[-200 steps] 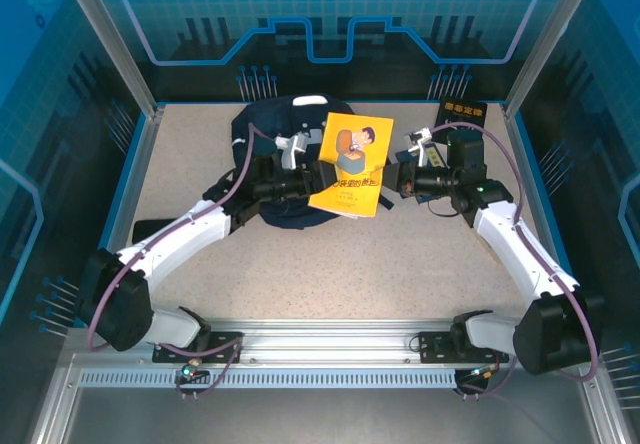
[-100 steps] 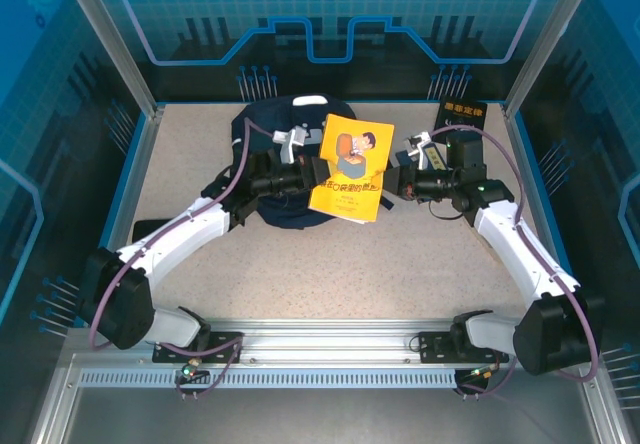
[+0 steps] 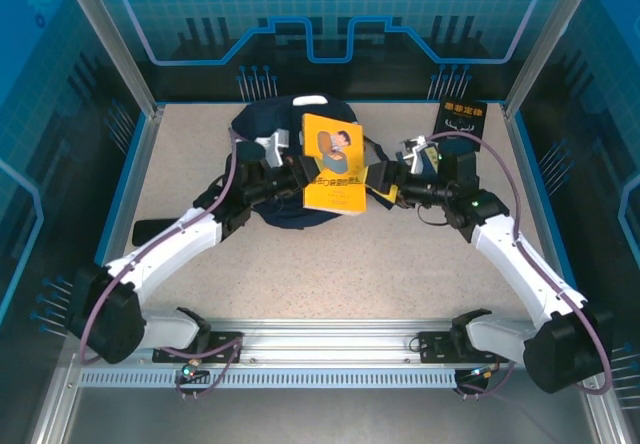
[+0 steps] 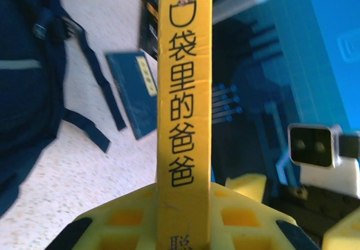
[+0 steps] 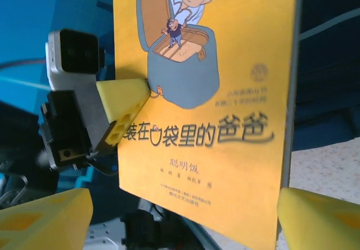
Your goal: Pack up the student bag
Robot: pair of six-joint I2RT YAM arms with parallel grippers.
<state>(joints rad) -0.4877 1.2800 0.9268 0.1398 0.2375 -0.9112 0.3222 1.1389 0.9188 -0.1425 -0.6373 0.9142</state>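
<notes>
I see a flat dark-blue book [image 4: 132, 92] lying on the speckled beige tabletop [image 3: 400, 254]; a black, yellow-lettered book [image 3: 462, 116] sits upper right.

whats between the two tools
The yellow book, gripped by the left tool, stands between it and the open right tool, seen in the top external view.

The upright book [image 3: 333, 163] stands just before the bag [image 3: 262, 126]. A flat book [image 4: 134, 92] lies on the table [image 3: 400, 254], right of the bag.

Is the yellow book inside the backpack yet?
Out. The yellow book is held outside the backpack, spine between the jaws of the left gripper.
</notes>
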